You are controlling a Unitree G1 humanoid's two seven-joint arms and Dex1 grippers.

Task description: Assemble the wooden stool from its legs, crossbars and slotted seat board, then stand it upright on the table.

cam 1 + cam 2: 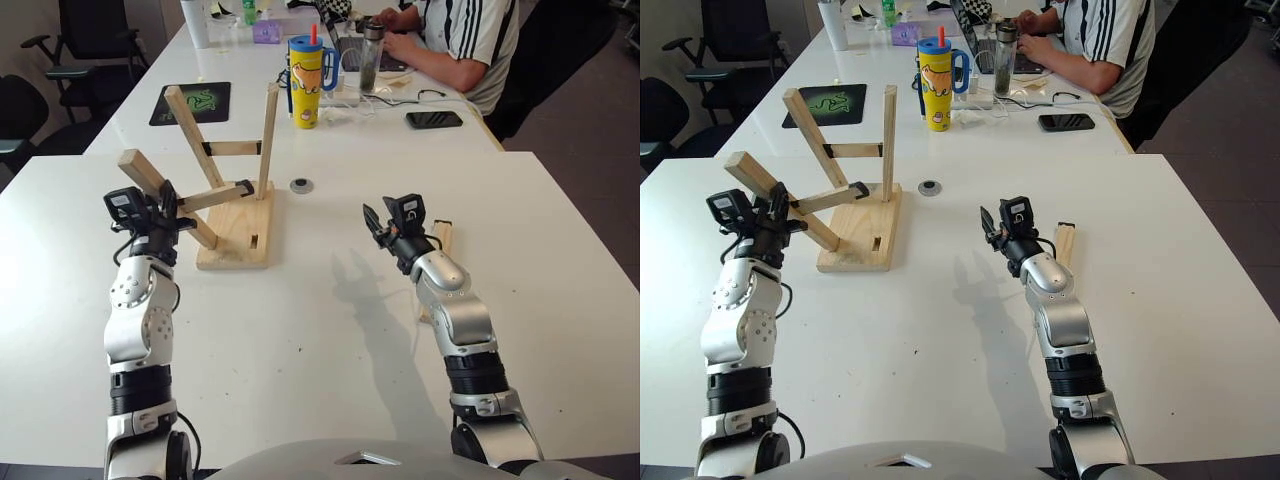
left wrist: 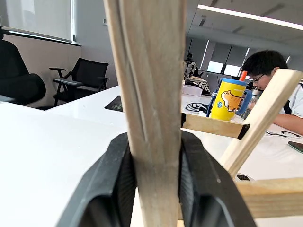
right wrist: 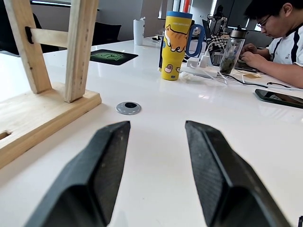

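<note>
The slotted seat board (image 1: pixel 238 232) lies flat on the white table. Two legs rise from its far end, one upright (image 1: pixel 268 140) and one leaning (image 1: pixel 190 135), joined by a crossbar (image 1: pixel 232 148). A third leg (image 1: pixel 150 180) slants over the board's left side with a crossbar (image 1: pixel 215 196) on it. My left gripper (image 1: pixel 165 215) is shut on this leg (image 2: pixel 151 94), which is pinched between its black fingers (image 2: pixel 111 184). My right gripper (image 1: pixel 385 228) is open and holds nothing (image 3: pixel 156 161), a little right of the board. A loose wooden piece (image 1: pixel 1064 243) lies beside the right arm.
A small grey disc (image 1: pixel 301 185) sits just right of the board's far end. On the adjoining far table stand a yellow cup (image 1: pixel 307 80), a dark mat (image 1: pixel 192 103), a phone (image 1: pixel 434 119) and a bottle (image 1: pixel 371 55), with a person at a laptop behind.
</note>
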